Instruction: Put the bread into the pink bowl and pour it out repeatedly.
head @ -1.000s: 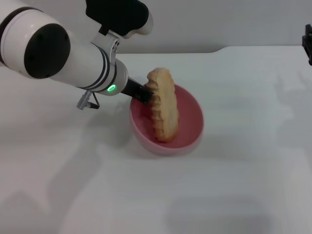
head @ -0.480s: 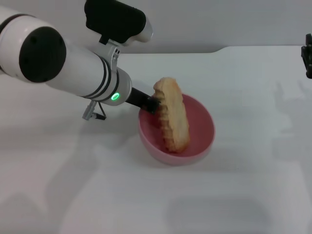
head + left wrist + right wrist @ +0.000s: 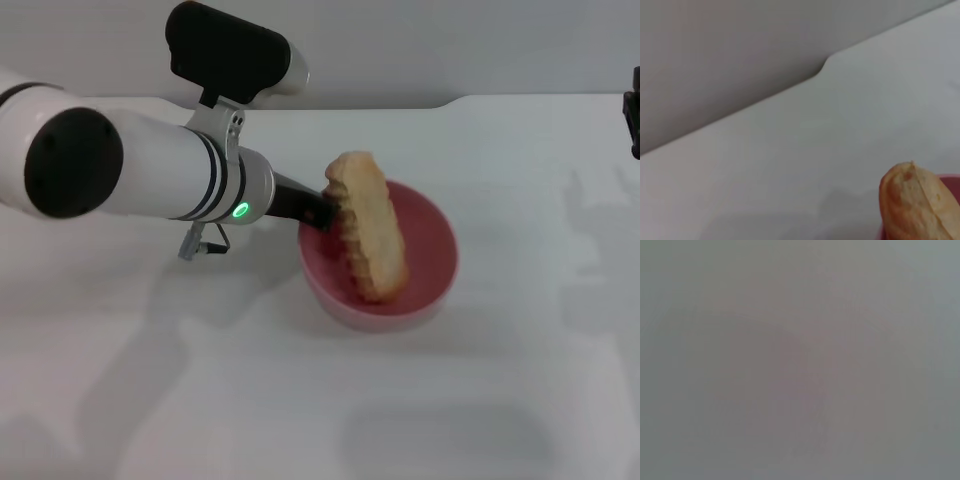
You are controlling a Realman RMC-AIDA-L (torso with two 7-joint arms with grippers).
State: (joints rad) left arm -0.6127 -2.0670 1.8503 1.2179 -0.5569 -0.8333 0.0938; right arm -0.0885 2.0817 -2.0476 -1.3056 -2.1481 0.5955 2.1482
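The pink bowl (image 3: pixel 425 255) is at the middle of the white table. The bread (image 3: pixel 370 235) stands on edge inside it, pale underside facing right, its upper end leaning over the bowl's left rim. My left gripper (image 3: pixel 322 212) reaches in from the left and is shut on that left rim, right beside the bread's upper end; the bread hides only the tips of the dark fingers. In the left wrist view the bread's end (image 3: pixel 917 205) shows close up with a sliver of the pink bowl (image 3: pixel 952 177). My right gripper (image 3: pixel 633 110) is parked at the far right edge.
The white table (image 3: pixel 300 400) extends in front of and to the right of the bowl. Its back edge meets a grey wall (image 3: pixel 450 50), with a step in that edge behind the bowl. My left forearm (image 3: pixel 130 180) covers the table's left rear.
My left gripper has moved to the right and slightly toward me, taking the bowl and the bread inside it along. The bread keeps its upright lean. The right arm is still.
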